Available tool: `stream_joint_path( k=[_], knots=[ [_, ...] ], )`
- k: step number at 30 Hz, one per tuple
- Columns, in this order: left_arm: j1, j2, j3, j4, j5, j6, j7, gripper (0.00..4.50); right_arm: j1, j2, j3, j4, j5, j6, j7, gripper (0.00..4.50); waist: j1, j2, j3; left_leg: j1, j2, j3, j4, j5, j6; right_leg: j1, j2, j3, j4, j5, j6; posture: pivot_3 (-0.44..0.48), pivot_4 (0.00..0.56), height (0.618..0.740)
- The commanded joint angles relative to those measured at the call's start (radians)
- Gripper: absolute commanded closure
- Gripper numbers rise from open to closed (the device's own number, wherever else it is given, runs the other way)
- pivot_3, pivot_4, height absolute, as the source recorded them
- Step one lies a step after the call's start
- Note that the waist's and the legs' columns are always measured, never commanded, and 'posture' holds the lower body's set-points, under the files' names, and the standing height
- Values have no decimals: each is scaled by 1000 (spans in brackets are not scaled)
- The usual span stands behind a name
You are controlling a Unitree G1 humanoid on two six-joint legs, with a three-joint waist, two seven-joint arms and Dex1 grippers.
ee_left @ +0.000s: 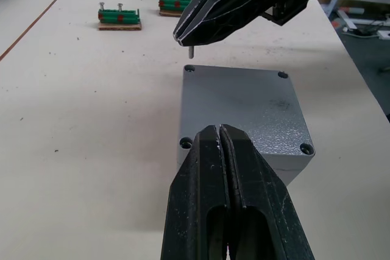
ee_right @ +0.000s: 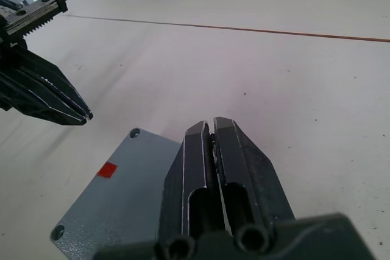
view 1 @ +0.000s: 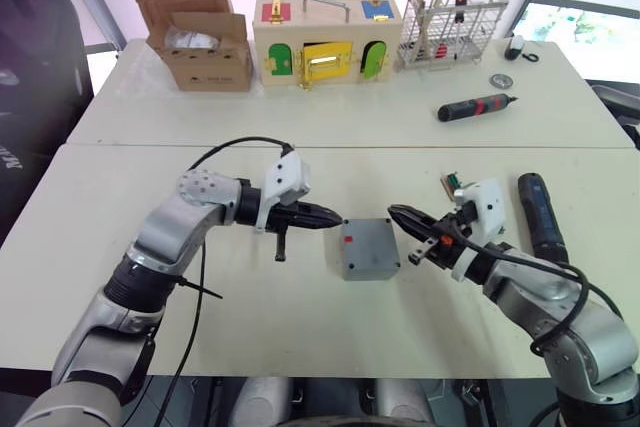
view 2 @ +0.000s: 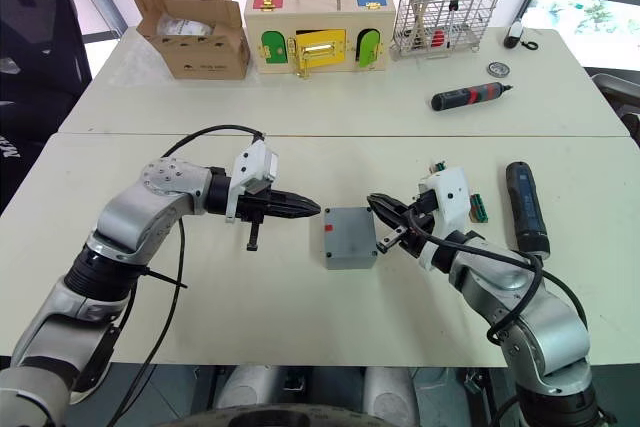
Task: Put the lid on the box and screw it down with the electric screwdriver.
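Lighting: bright, even daylight; overexposed window (view 1: 585,22) at 2 o'clock. Shadows: soft, faint under box (view 1: 368,248). Table (view 1: 300,147) pale, mild glare. Wrist views: near fingers slightly soft.

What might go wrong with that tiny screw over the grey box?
The thin metal screw pinched by the right claw hangs above a corner hole of the small square grey plastic box; it may slip, miss and roll away. The shut left claw sits close and might nudge the box.
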Motion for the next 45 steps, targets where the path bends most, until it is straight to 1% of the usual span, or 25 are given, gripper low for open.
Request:
stream_joint_path(
  k=[1,21,40,43,45],
  knots=[
    [-20,-1,7,-14,2,-12,-4,4500,-9,-1,3,-6,-11,-28,9,4469,0,0,0,0,0,0,0,0,0,0,0,0,0,0,0,0,150,694],
    [-17,-6,6,-20,0,-8,7,4500,-15,22,24,7,-15,-26,4,4469,0,0,0,0,0,0,0,0,0,0,0,0,0,0,0,0,150,694],
    [-23,-13,7,-19,2,-9,13,4500,-6,15,57,28,-53,-38,12,4469,0,0,0,0,0,0,0,0,0,0,0,0,0,0,0,0,150,694],
    [-24,-14,7,-18,2,-9,14,4500,-6,11,56,24,-59,-38,12,3600,0,0,0,0,0,0,0,0,0,0,0,0,0,0,0,0,150,694],
    [-25,-15,6,-16,3,-10,14,4500,-4,6,53,18,-57,-34,14,2650,0,0,0,0,0,0,0,0,0,0,0,0,0,0,0,0,150,694]
  ],
)
